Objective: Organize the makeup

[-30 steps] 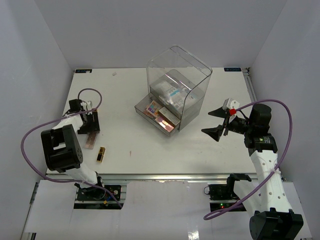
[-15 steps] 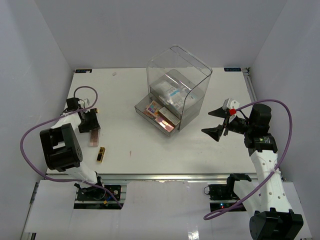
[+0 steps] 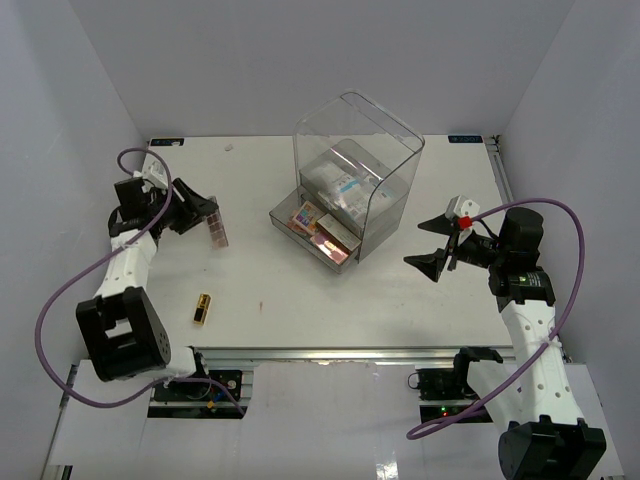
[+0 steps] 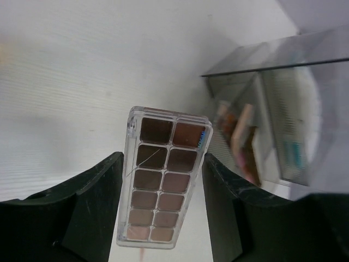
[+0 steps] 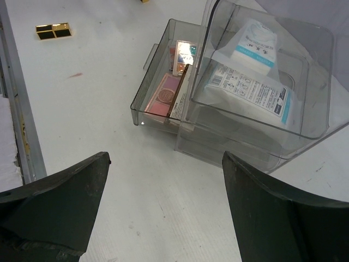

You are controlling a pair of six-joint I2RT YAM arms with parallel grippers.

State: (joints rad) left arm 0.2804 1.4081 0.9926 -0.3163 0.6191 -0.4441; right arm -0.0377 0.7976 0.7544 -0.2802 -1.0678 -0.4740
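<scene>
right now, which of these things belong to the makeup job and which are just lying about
Job: long palette, gold lipstick tube, sachets, pink palette, multicolour palette, clear drawer box
Just there: table, red smudge

white links (image 3: 530,345) | black joints (image 3: 120,330) | purple cables (image 3: 545,201) | red wrist tab (image 3: 463,222)
</scene>
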